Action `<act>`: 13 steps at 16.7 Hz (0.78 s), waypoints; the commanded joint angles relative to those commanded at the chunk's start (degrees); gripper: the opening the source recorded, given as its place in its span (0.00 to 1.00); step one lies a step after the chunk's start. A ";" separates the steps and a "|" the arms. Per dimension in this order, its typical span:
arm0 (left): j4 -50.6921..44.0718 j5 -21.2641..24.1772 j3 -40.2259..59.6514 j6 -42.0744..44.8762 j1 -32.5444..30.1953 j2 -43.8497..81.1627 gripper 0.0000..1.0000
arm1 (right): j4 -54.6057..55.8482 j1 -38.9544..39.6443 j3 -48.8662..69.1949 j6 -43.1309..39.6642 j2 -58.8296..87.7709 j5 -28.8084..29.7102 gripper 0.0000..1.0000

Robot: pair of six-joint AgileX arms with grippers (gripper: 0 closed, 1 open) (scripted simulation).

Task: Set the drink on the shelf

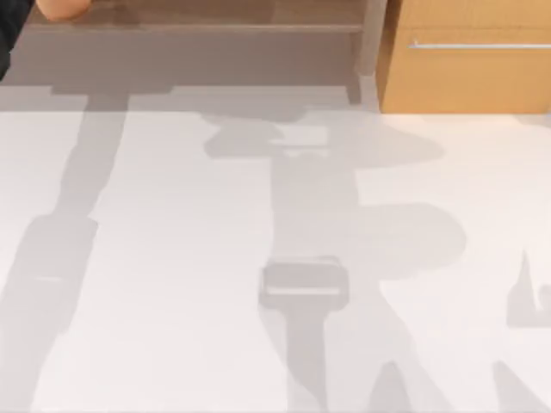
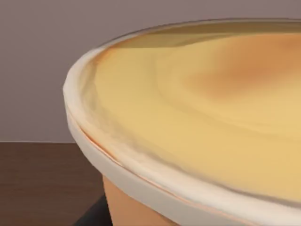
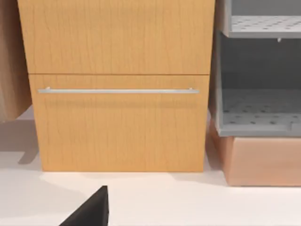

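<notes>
The drink (image 1: 60, 9) is showing as a small rounded orange-peach shape at the far-left end of the shelf (image 1: 198, 26), right at the board's level, partly cut off by the picture edge. A dark piece of the left arm (image 1: 10, 34) is sitting just left of the drink, at the shelf's left end. The left gripper itself is not visible from above, so whether its fingers are apart, together or clamped on the drink cannot be told.

In the left wrist view the drink (image 2: 197, 122) is appearing very close: a cream rim, a yellowish-tan top surface and an orange-peach wall below the rim. Dark brown wood of the shelf (image 2: 42, 183) is lying beneath and beside it, with a plain grey back behind. A dark sliver is showing under the drink's wall; whether the drink is resting on the wood cannot be told.

The cabinet (image 1: 469, 69) with 1 silver bar handle (image 1: 478, 45) is standing just right of the shelf's end post (image 1: 372, 52).

The white table (image 1: 172, 258) is stretching out in front of the shelf, carrying arm shadows.

In the right wrist view the cabinet (image 3: 117, 94) and its handle (image 3: 117, 91) are facing the camera, with grey perforated racks (image 3: 258, 113) just beside the cabinet. A black tip of the right gripper (image 3: 91, 212) is hanging over the table in front of the cabinet; finger state cannot be told.
</notes>
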 joint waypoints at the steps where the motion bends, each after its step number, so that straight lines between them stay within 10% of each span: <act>1: -2.29 -1.58 1.09 -0.09 -1.61 -0.20 0.00 | 0.00 0.00 0.00 0.00 0.00 0.00 1.00; 13: -7.84 -5.99 5.32 -0.19 -5.11 -0.08 0.00 | 0.00 0.00 0.00 0.00 0.00 0.00 1.00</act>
